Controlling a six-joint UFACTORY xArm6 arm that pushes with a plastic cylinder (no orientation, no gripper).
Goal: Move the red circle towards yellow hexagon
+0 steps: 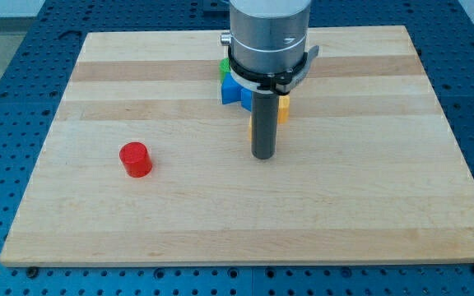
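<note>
The red circle block stands on the wooden board at the view's left. My tip rests on the board near the middle, well to the right of the red circle. A yellow block shows just behind the rod, partly hidden by it; its shape cannot be made out. A blue block and a green block sit behind the rod under the arm's body, mostly hidden.
The wooden board lies on a blue perforated table. The arm's grey body hangs over the board's top middle and hides part of the block cluster.
</note>
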